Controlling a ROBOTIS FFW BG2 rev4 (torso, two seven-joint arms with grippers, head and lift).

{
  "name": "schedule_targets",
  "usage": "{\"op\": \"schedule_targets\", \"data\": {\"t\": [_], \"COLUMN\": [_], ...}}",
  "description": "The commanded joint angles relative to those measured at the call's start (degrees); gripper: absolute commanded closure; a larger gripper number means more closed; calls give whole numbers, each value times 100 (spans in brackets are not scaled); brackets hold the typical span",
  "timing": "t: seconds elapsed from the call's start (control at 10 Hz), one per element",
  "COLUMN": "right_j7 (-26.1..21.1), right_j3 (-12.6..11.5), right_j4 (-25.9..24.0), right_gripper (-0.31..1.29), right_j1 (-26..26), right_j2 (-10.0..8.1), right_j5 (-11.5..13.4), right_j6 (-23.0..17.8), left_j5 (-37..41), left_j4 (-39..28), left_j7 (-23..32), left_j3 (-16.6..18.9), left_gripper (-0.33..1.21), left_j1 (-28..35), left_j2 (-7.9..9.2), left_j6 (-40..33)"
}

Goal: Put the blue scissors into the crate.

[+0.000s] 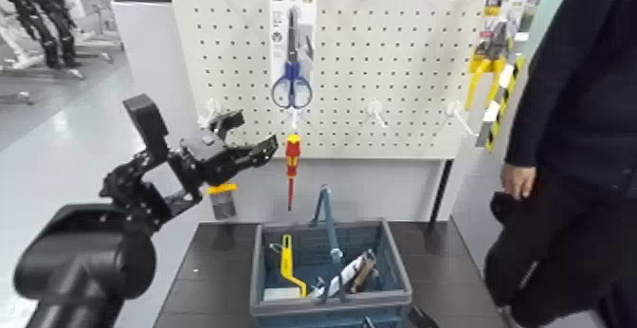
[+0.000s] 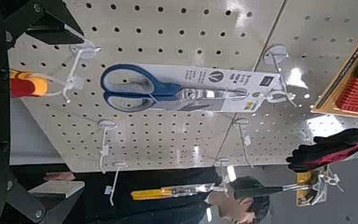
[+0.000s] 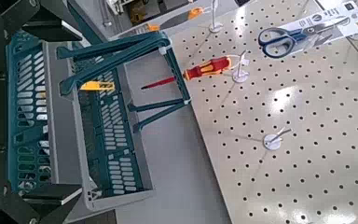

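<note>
The blue scissors (image 1: pixel 291 87) hang on their tall white card from a hook on the pegboard, seen too in the left wrist view (image 2: pixel 140 87) and the right wrist view (image 3: pixel 278 39). My left gripper (image 1: pixel 251 133) is raised in front of the board, below and to the left of the scissors. It is open, holds nothing and is apart from the card. The blue-grey crate (image 1: pixel 398 273) stands on the dark table below, its arched handle (image 1: pixel 327 223) upright. My right gripper (image 3: pixel 70 107) hovers by the crate (image 3: pixel 121 173), fingers spread, empty.
A red-and-yellow screwdriver (image 1: pixel 293 161) hangs just under the scissors, close to my left gripper. Yellow-handled tools (image 1: pixel 488 66) hang at the board's right edge. A yellow tool (image 1: pixel 287 264) and others lie in the crate. A person in dark clothes (image 1: pixel 569 142) stands at the right.
</note>
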Motion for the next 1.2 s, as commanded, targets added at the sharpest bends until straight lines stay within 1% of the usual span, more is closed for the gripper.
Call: {"op": "schedule_targets", "data": {"t": [0.1, 0.3, 0.5, 0.7, 0.8, 1.2], "right_j7": [19, 37, 81, 116, 143, 178], "right_j3": [23, 40, 58, 84, 76, 102], "right_j4": [1, 1, 27, 45, 45, 54], "right_gripper": [15, 15, 15, 15, 15, 15], "right_j1": [-18, -35, -70, -88, -97, -123], "right_j2": [-8, -8, -8, -8, -8, -8], "right_j5": [-19, -28, -54, -63, -72, -80], "right_j6": [0, 26, 35, 53, 53, 79], "left_j5": [-86, -130, -86, -69, -25, 37], "left_j4": [377, 746, 1133, 1414, 1713, 2732], "left_j7": [-154, -304, -374, -418, -506, -769], "left_j3": [-34, -131, -271, -368, -474, -764], "left_gripper": [19, 20, 21, 22, 23, 26], "left_j1": [-459, -855, -1294, -1637, -1839, -2595], "left_j2": [-12, -30, 23, 41, 58, -12], "left_j6": [-101, -251, -418, -549, -646, -980]}}
